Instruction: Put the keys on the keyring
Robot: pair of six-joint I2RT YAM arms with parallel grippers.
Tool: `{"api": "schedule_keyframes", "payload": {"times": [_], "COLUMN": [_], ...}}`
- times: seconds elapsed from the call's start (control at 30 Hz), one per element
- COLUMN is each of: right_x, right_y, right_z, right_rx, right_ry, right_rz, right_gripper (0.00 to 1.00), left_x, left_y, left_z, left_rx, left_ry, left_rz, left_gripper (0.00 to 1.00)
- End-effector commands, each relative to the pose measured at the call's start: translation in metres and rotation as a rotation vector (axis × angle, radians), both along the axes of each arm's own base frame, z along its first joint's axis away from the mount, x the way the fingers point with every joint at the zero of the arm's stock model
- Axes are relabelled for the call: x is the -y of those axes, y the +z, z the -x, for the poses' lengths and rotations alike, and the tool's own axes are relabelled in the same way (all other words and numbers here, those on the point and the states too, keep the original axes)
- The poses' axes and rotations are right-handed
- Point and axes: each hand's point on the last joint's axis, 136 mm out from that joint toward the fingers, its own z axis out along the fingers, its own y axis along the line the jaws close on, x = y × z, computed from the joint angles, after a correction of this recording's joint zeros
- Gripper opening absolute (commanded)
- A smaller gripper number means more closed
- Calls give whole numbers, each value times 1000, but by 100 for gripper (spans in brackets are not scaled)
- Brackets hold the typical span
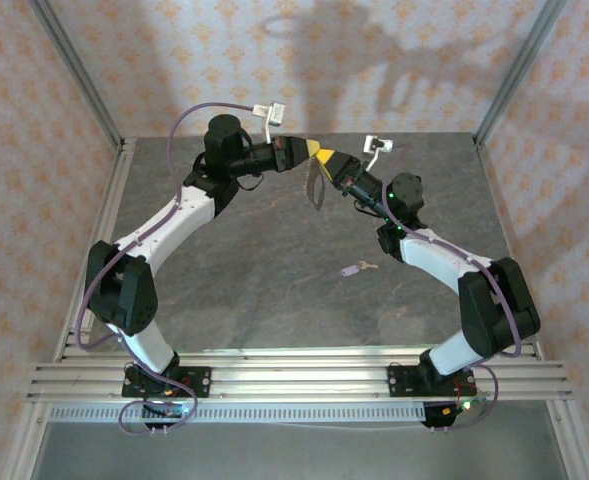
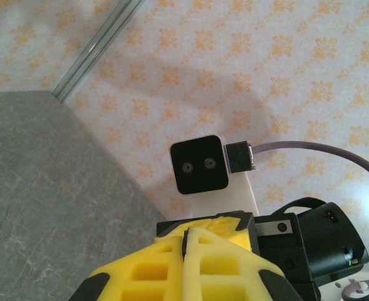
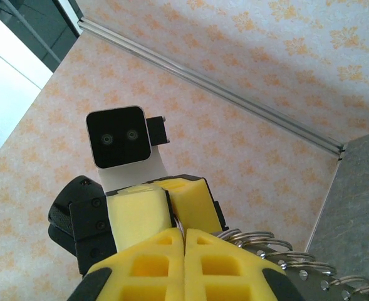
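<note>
Above the far middle of the table my two grippers meet tip to tip. The left gripper [image 1: 310, 150] is shut, and so is the right gripper [image 1: 326, 158]. The keyring [image 1: 316, 187] hangs as a thin loop below their tips. In the right wrist view a thin metal ring of the keyring [image 3: 259, 240] runs from the seam of my right gripper [image 3: 185, 231] into the pinch of the left fingers [image 3: 140, 210]; several more rings trail off to the right. In the left wrist view my left gripper [image 2: 187, 235] is shut. A small lilac-headed key [image 1: 357, 267] lies flat on the table, near the right arm.
The grey table [image 1: 254, 280] is bounded by patterned walls with metal corner posts [image 1: 74, 70]. The right arm's forearm [image 1: 444, 255] reaches over the table beside the key. An aluminium rail [image 1: 294, 375] crosses the near edge.
</note>
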Motion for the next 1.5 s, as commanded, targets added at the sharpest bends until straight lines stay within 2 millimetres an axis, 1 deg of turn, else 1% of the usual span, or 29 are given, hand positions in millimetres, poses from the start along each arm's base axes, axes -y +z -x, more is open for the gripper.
{"api": "schedule_keyframes", "payload": {"times": [0.0,0.07,0.13,0.2,0.3,0.4,0.57,0.73,0.83,1.13,1.47], "right_x": [6,10,13,15,18,21,22,20,19,12,6], "right_y": [20,15,13,11,5,2,-2,1,3,8,5], "right_z": [1,-2,-4,-5,-7,-8,-8,-3,-1,2,1], "right_rx": [66,46,35,25,2,-13,-27,-22,-16,-7,-14], "right_ry": [-46,-77,-98,-117,-153,-190,-213,-195,-188,-162,-146], "right_rz": [-42,-43,-46,-44,-31,-11,5,-4,-5,-14,-17], "right_gripper": [0,0,0,0,0,0,0,0,0,0,0], "left_x": [4,-11,-31,-47,-59,-60,-50,-35,-29,-15,-8], "left_y": [15,12,11,9,7,4,-5,-13,-14,-15,-13], "left_z": [4,-7,-15,-16,-13,-9,-3,-4,-5,-6,-4], "left_rx": [5,-35,-70,-100,-135,-161,-185,-191,-189,-182,-175], "left_ry": [33,168,309,405,467,469,444,413,399,371,352], "left_rz": [21,10,16,35,67,84,82,88,95,108,116], "left_gripper": [15,32,42,47,49,49,48,40,37,31,26]}}
